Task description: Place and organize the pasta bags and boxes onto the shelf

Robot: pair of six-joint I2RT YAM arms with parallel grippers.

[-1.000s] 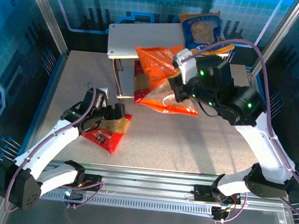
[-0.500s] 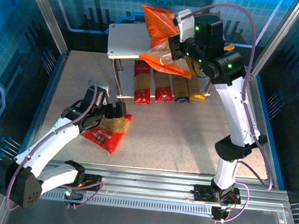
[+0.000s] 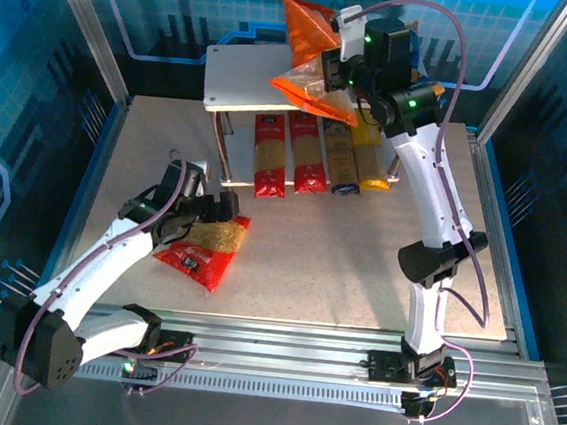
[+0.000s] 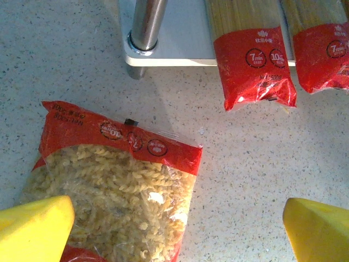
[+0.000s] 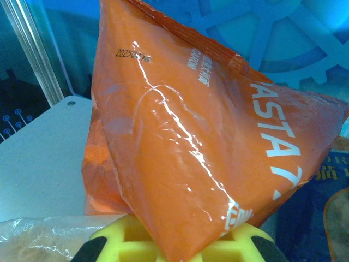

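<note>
Right jaws grip the orange bag [image 3: 308, 36] over the shelf [image 3: 242, 73]; left jaws gape above the red bag [image 3: 202, 252], unshelved; four boxes [image 3: 311, 157] already sit below.

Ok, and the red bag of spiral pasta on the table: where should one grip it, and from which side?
Probably from straight above: the red fusilli bag lies flat on the table, so a side approach finds no edge. Close the open left gripper across its puffy middle, where the film can bunch between the fingers.
</note>
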